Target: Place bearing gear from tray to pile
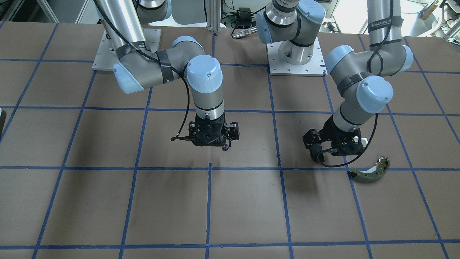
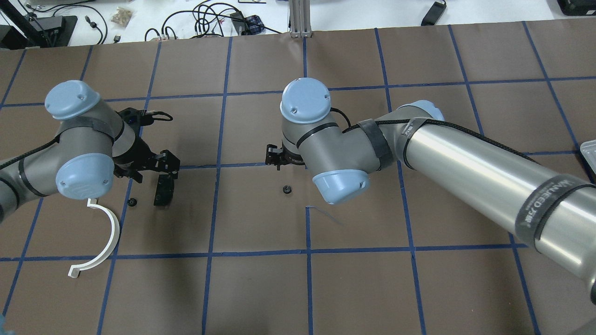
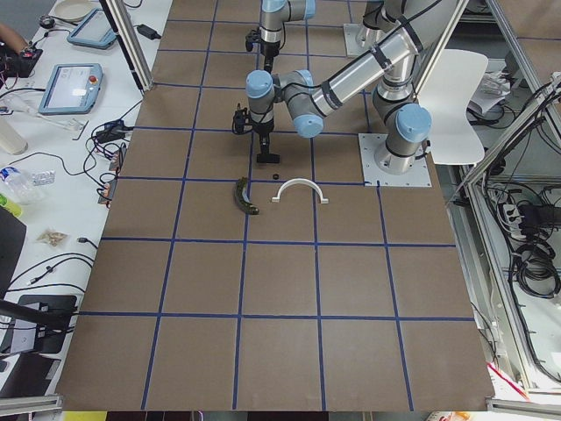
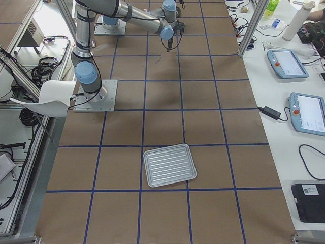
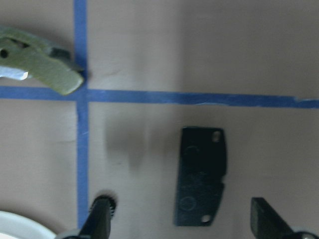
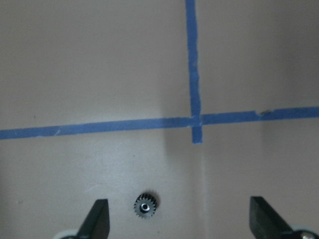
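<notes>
A small black bearing gear [image 6: 146, 204] lies on the table well below the fingertips of my open, empty right gripper [image 6: 182, 224]; it also shows in the overhead view [image 2: 287, 189]. The pile is at the left: a black pad [image 5: 202, 181], a white half-ring [image 2: 104, 232] and an olive brake shoe [image 1: 370, 172]. A second small gear [image 2: 132, 201] lies beside the pad. My left gripper [image 5: 182, 224] hovers open over the pad and holds nothing.
The ribbed metal tray [image 4: 170, 165] lies far off at the robot's right end of the table, and nothing shows in it. Blue tape lines grid the brown table top. Cables and devices lie beyond the far edge.
</notes>
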`<move>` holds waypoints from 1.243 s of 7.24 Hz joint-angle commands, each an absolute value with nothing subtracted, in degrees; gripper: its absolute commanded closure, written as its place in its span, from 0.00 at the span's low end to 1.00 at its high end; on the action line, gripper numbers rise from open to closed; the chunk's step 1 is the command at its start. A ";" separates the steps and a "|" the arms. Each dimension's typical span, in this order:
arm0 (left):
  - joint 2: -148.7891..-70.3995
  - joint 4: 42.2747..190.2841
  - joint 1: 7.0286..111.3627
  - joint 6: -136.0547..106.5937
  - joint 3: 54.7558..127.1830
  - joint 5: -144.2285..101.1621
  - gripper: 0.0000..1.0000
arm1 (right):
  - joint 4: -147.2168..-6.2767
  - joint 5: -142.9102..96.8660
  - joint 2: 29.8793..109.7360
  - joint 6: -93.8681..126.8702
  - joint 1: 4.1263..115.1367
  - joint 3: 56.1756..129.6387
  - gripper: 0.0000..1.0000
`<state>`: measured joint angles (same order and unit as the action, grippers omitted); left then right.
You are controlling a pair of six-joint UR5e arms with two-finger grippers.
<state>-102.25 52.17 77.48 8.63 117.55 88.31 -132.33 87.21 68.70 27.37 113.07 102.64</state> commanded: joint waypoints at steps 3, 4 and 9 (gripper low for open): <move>-107.12 48.69 96.91 -13.24 112.70 88.24 0.00 | -120.34 87.54 78.82 7.89 97.95 101.52 0.00; -109.23 48.60 101.47 -16.75 110.33 88.33 0.00 | -116.23 87.80 80.58 3.99 94.52 100.73 0.00; -114.61 47.29 109.60 -21.71 109.42 91.58 0.09 | -89.50 90.00 90.17 -10.08 88.69 92.20 0.00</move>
